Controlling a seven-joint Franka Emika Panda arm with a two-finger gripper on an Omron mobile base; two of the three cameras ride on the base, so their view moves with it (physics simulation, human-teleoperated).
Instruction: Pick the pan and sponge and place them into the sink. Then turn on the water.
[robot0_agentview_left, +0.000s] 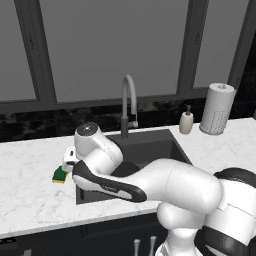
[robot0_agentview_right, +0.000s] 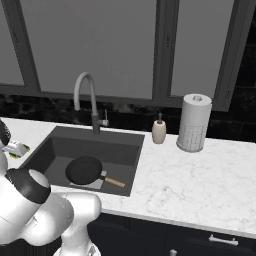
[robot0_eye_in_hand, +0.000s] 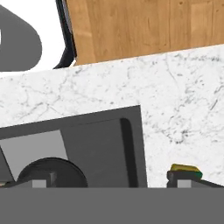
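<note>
1. My biggest risk is a bad grasp on the sponge (robot0_agentview_left: 60, 174). It lies on the counter (robot0_agentview_left: 30, 190) just left of the sink's (robot0_agentview_left: 165, 145) rim, and in the hand view one fingertip seems to overlap it instead of straddling it. If I close like this I judge I would nudge it away or pinch only a corner.
2. If it slips while I carry it over the rim, it could land back on the counter rather than in the basin.
3. The pan (robot0_agentview_right: 84, 170) already lies in the sink, handle pointing right, so a careless swing could knock it.
4. The faucet (robot0_agentview_right: 86, 100) runs no water yet.
5. My arm folds low across the near left of the sink, and my end effector (robot0_agentview_left: 69, 159), released and holding nothing, hangs over the sponge.
</note>
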